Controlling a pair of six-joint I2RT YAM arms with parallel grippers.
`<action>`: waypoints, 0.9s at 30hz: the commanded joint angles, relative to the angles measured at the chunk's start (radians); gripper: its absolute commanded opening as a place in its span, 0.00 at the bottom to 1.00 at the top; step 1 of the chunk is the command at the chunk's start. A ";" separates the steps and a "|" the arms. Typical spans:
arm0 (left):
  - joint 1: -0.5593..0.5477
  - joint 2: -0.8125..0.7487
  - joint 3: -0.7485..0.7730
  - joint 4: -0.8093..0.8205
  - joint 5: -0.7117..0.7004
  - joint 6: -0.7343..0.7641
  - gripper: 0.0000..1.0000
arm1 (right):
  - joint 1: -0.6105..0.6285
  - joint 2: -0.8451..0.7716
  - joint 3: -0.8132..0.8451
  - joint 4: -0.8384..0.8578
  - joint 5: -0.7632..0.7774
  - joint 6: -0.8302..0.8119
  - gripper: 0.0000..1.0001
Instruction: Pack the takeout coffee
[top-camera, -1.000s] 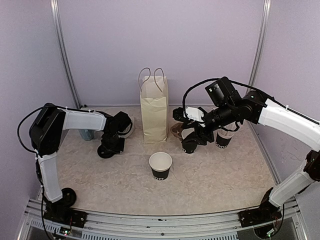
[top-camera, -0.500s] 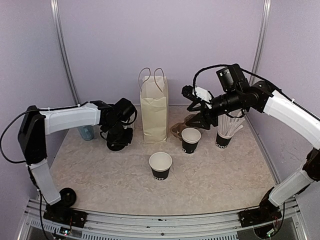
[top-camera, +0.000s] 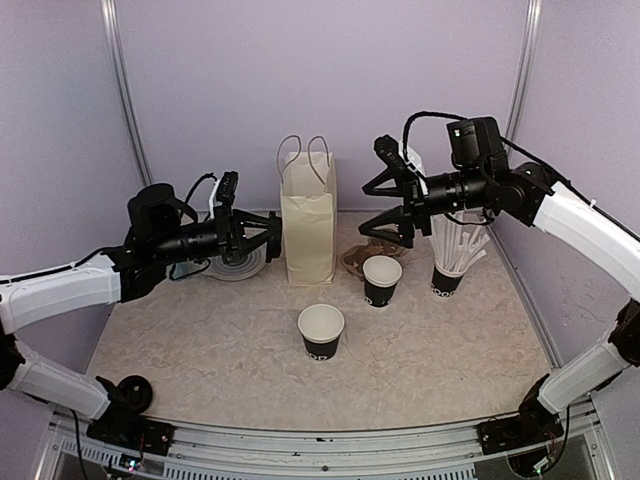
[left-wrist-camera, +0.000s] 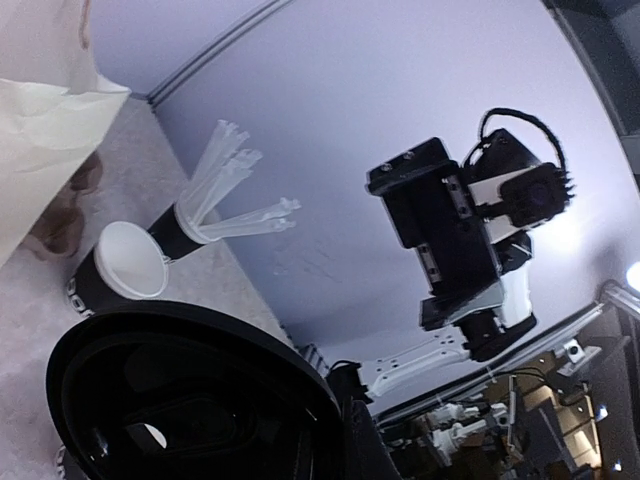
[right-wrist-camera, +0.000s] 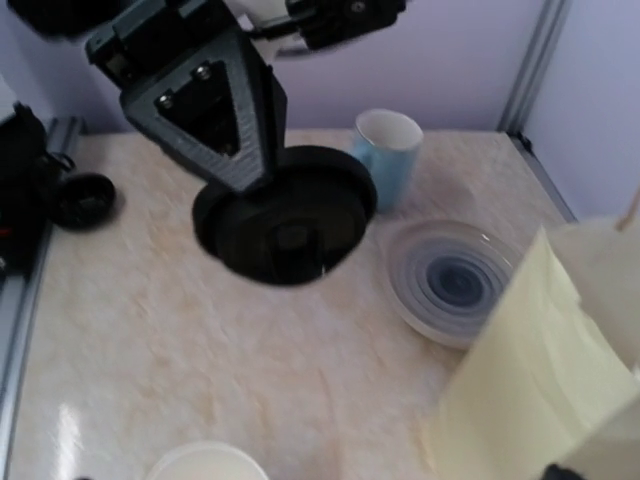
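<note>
Two black paper cups stand open, white insides showing and no lids on: one near the table's middle, one behind it to the right. My left gripper is shut on a round black lid and holds it in the air left of the paper bag. The lid fills the lower left of the left wrist view and also shows in the right wrist view. My right gripper is open and empty, raised above the rear cup. One cup's white rim shows at the right wrist view's bottom edge.
A black cup of white straws stands at the right. A grey-blue ringed plate lies left of the bag. A small blue cup stands left of it. A brown item lies between the bag and the rear cup.
My left gripper rose off the table at the left and swung toward the bag with the black lid. My right gripper lifted up away from the rear cup.
</note>
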 joint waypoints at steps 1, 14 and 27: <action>-0.011 0.026 -0.052 0.465 0.165 -0.244 0.00 | 0.044 0.042 -0.026 0.138 -0.055 0.063 0.98; -0.079 0.134 -0.094 0.798 0.126 -0.453 0.00 | 0.166 0.123 -0.002 0.275 0.019 0.152 1.00; -0.095 0.209 -0.088 0.901 0.068 -0.509 0.00 | 0.220 0.142 -0.015 0.296 0.115 0.189 0.91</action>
